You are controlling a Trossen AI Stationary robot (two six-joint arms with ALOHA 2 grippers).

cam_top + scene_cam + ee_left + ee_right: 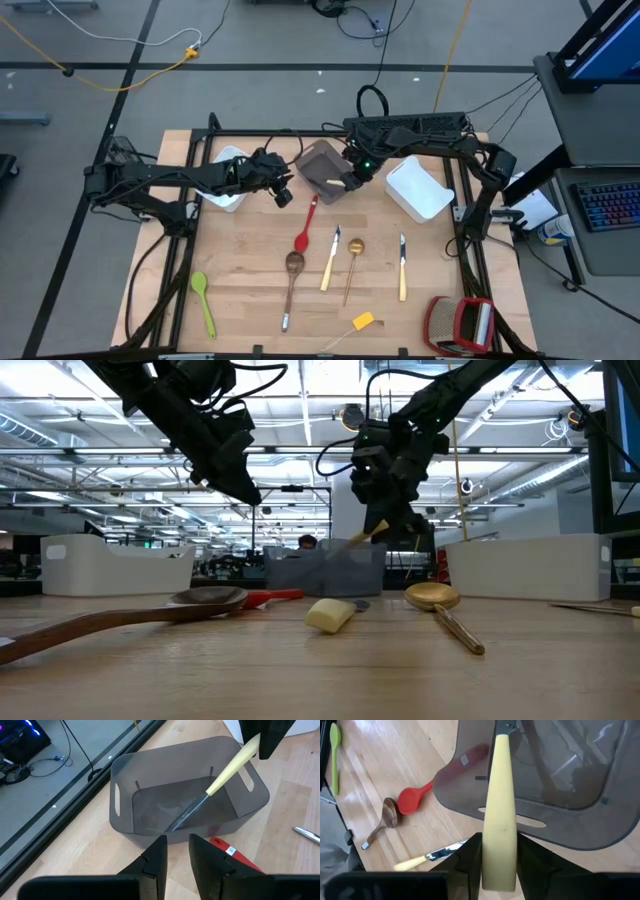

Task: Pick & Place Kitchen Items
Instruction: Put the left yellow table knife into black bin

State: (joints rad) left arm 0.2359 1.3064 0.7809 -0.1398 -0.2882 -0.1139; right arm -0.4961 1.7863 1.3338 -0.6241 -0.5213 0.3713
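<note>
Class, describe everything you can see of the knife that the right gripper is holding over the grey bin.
The knife has a pale yellow, smooth, rounded handle, plastic by the look of it, and a slim silvery metal blade. The right gripper is shut on the handle's end, its dark fingers on either side. The knife hangs tilted, blade pointing down into the translucent grey bin, the tip low inside; whether it touches the floor cannot be told. Nothing else touches it.

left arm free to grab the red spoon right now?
Probably yes. The left gripper hovers empty with fingers parted, just beside the red spoon, and nothing lies over it. The right gripper is busy holding a pale-handled knife over the grey bin.
</note>
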